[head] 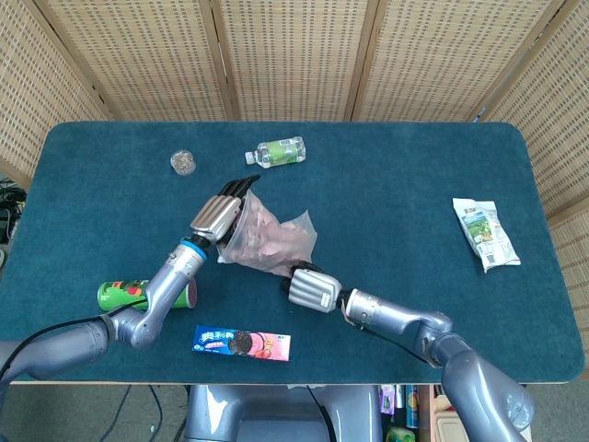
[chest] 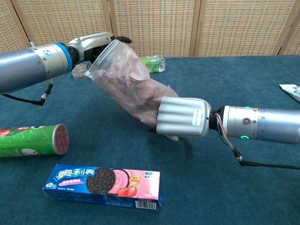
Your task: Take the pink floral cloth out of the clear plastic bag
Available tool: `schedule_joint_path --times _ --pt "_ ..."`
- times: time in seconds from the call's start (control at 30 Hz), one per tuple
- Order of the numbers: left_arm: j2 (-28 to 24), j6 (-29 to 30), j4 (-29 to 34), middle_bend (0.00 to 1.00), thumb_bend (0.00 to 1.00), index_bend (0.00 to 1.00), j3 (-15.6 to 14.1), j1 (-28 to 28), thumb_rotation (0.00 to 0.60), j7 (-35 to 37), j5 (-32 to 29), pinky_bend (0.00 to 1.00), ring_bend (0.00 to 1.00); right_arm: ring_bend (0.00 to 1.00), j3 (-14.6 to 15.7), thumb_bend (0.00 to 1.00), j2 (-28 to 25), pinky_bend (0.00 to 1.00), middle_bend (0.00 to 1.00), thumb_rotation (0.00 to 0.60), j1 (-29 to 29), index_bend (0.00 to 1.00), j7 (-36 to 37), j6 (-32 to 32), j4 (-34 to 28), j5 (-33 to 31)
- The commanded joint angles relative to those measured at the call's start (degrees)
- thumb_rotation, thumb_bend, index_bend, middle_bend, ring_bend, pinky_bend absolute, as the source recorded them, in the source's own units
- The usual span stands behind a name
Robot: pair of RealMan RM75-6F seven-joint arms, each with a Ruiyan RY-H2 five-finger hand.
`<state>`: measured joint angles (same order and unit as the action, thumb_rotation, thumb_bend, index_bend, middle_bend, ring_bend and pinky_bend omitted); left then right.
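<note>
Cookie box: the blue sandwich-cookie box (chest: 103, 183) lies flat at the table's near edge, below and to the left of the right hand.
Chip can: the green can (chest: 32, 139) lies on its side, left of the cookie box, below the left forearm.
Right hand: the right hand (chest: 182, 117) is closed around the lower end of the clear plastic bag (chest: 123, 82).
Cloth: the pink floral cloth (chest: 140, 91) sits inside the bag, between the two hands.
Left hand: the left hand (chest: 93, 43) grips the bag's upper rim, holding it raised and tilted.
Beyond the left hand: a small jar (head: 183, 163) and a green-labelled bottle (head: 280, 152) lie on the blue table (head: 396, 184).
Far right: a snack packet (head: 485, 233) lies well apart from both hands.
</note>
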<state>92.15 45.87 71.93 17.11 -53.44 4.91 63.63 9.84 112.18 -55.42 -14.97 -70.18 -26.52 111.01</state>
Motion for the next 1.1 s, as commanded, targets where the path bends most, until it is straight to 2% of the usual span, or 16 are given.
schedule_joint_path --times 0.03,0.37,0.6,0.87,0.97,1.1 --pt "0.0 0.0 0.0 0.0 0.38 0.71 -0.1 0.1 0.6 0.1 0.2 0.0 0.0 0.69 0.1 0.27 0.3 0.92 0.77 0.6 -0.1 0.42 0.2 0.0 0.4 -0.1" --pt "-0.2 0.1 0.0 0.0 0.38 0.71 -0.3 0.3 0.6 0.7 0.6 0.0 0.0 0.69 0.0 0.33 1.3 0.92 0.77 0.6 -0.3 0.45 0.9 0.1 1.7 -0.9" --pt "-0.3 0.1 0.0 0.0 0.38 0.71 -0.4 0.5 0.6 1.1 0.8 0.0 0.0 0.69 0.1 0.42 2.1 0.92 0.77 0.6 -0.3 0.49 1.3 0.2 2.5 -1.4" --pt "-0.4 0.1 0.0 0.0 0.38 0.71 -0.5 0.7 0.6 1.7 1.1 0.0 0.0 0.69 0.4 0.47 2.7 0.92 0.77 0.6 -0.5 0.51 1.6 0.2 3.1 -1.5" --pt "-0.4 0.1 0.0 0.0 0.38 0.71 -0.5 0.7 0.6 1.8 1.1 0.0 0.0 0.69 0.4 0.5 2.9 0.92 0.77 0.6 -0.5 0.56 1.8 0.2 3.2 -1.5" --pt "-0.4 0.1 0.1 0.0 0.38 0.71 -0.5 0.7 0.6 2.0 1.3 0.0 0.0 0.69 0.5 0.62 3.2 0.92 0.78 0.6 -0.6 0.66 2.0 0.2 3.5 -1.6"
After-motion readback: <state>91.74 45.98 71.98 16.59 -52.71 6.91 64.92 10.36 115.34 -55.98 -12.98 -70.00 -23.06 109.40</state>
